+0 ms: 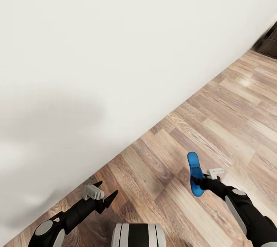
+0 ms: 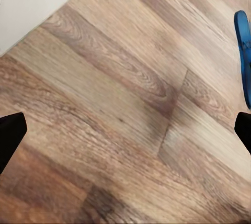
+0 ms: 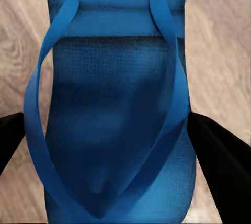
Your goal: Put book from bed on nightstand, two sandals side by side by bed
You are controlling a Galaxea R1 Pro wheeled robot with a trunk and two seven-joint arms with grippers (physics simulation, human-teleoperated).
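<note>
1. Mostly, the head view holds a plain white wall (image 1: 96,46) across the upper left of the frame and a light wood-plank floor (image 1: 231,116) with streaky brown grain across the lower right.
2. A dark brown cabinet corner (image 1: 270,41) sits at the right edge, near the top.
3. Low right of centre, the right gripper (image 1: 197,179) has its black fingers clenched on a bright blue sandal (image 1: 195,172), a flat, rubbery sole held on edge above the planks.
4. In the right wrist view the sandal (image 3: 112,119) lies between the fingers (image 3: 219,166), its dimpled sole and V-shaped strap plain.
5. Lower left, the left gripper (image 1: 104,195) hangs released, its pointed fingers (image 1: 111,197) spread, holding nothing.
</note>
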